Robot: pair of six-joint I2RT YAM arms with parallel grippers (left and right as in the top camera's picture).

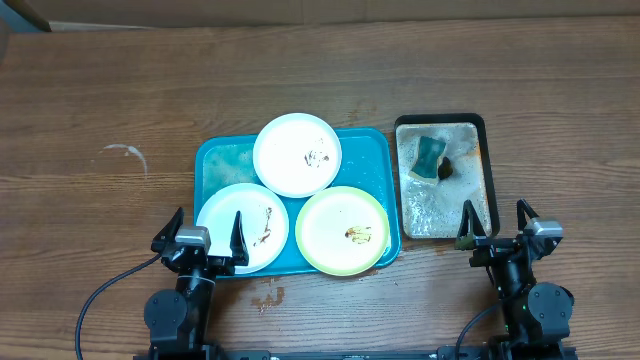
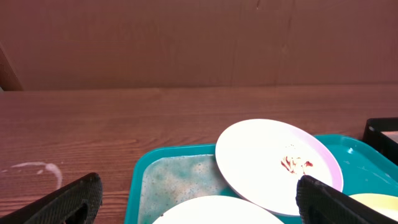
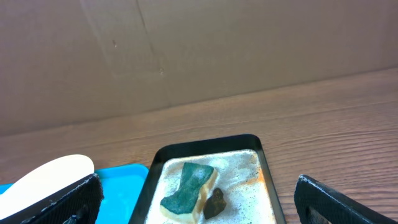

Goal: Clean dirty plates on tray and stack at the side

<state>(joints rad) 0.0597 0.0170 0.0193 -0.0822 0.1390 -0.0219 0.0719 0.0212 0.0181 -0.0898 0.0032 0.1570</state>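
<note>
A brown wood-grain table (image 1: 100, 90) fills the overhead view. It is worn and streaky. In the wrist views a plain brown board wall (image 2: 186, 37) rises straight behind its far edge.

The tray (image 1: 215, 165) is the biggest thing on the table. It is teal, sits just left of centre, and has a foamy film on its bare back-left corner. Just to its right is a narrower black tray (image 1: 440, 119) holding sudsy water.

All three plates lie on the teal tray. A white plate (image 1: 297, 153) is at the back, and its near edge overlaps the two in front. Those are a second white plate (image 1: 242, 227) at front left and a yellow-green plate (image 1: 342, 230) at front right. Each has small brown smears.

The left gripper (image 1: 208, 216) is at the tray's near-left edge, fingers spread wide and holding nothing. One finger shows over the front-left plate. The right gripper (image 1: 494, 208) is at the black tray's near end, also spread wide and holding nothing.

A green sponge (image 1: 430, 155) sits in the suds with a small dark lump (image 1: 446, 168) beside it. On the table there is a faint white ring mark (image 1: 125, 155) at the left, and a reddish stain (image 1: 268, 297) near the front edge.
</note>
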